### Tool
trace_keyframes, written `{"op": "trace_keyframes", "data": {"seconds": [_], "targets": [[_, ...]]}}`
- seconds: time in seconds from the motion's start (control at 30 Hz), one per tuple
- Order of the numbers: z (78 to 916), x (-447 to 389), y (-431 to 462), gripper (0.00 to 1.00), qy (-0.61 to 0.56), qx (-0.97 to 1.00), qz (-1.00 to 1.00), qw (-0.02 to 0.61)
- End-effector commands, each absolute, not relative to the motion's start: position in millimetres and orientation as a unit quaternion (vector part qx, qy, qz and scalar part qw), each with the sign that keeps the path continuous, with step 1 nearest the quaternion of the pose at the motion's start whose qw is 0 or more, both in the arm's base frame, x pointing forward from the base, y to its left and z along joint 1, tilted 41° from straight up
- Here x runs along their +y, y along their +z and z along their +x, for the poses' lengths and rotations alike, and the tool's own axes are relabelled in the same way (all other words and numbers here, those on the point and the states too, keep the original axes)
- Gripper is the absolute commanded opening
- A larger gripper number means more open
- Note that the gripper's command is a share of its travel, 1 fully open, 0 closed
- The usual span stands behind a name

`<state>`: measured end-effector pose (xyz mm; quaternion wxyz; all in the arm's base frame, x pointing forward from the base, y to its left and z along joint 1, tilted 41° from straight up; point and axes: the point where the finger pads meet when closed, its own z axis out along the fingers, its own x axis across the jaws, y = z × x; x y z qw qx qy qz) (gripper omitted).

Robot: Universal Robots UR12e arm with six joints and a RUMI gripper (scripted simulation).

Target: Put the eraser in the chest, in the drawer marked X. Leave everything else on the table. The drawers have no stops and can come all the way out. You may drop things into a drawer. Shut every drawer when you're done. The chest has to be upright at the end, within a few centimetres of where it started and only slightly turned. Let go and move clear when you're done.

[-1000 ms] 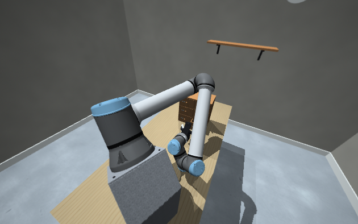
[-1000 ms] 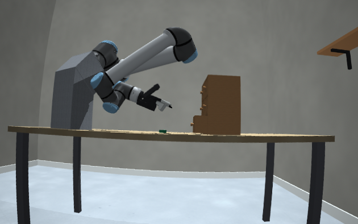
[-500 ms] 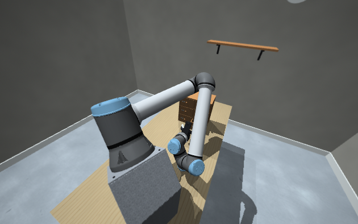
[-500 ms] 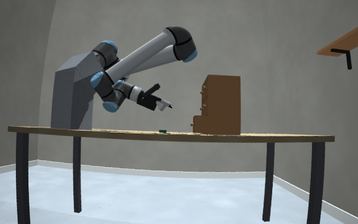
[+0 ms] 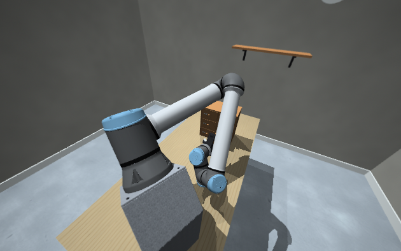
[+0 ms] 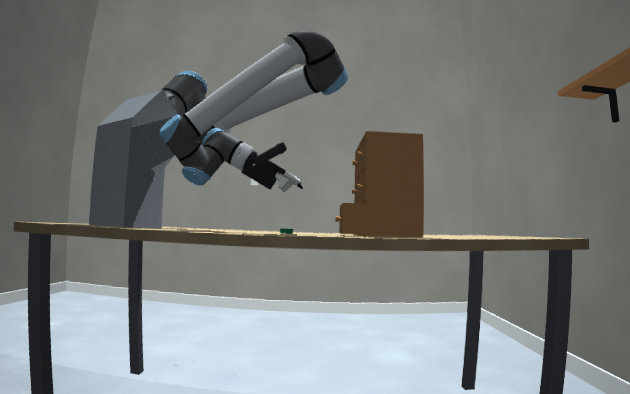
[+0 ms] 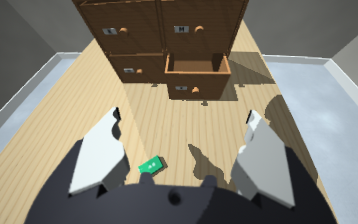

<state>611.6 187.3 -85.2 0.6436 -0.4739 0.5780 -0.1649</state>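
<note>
The wooden chest (image 5: 216,106) (image 6: 395,185) stands upright on the table. Its bottom right drawer (image 6: 352,218) (image 7: 212,86) is pulled partly out; the label is too small to read. The back of its inside shows; the front part is hidden behind the drawer front. The other drawers in the wrist view look shut; one carries an M. A small green block (image 6: 286,231) (image 7: 151,165) with white marks lies on the table before the chest; I cannot tell whether it is the eraser. My gripper (image 6: 294,184) (image 7: 182,109) is open and empty, above the table, back from the chest.
The table (image 6: 490,242) (image 7: 100,95) carries the arm's grey pedestal (image 5: 168,204) (image 6: 110,175) at the end away from the chest. A wall shelf (image 5: 272,51) (image 6: 620,67) hangs beyond the chest, higher up. The arm's upper links pass above the table.
</note>
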Motion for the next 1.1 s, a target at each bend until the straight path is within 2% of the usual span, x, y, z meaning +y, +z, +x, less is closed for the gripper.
{"op": "trace_keyframes", "data": {"seconds": [0.0,1.07], "targets": [[612.6,185.7,-84.6,1.0,-0.151,0.582,-0.492,0.629],[611.5,175.8,-72.6,1.0,-0.017,0.601,-0.619,0.505]]}}
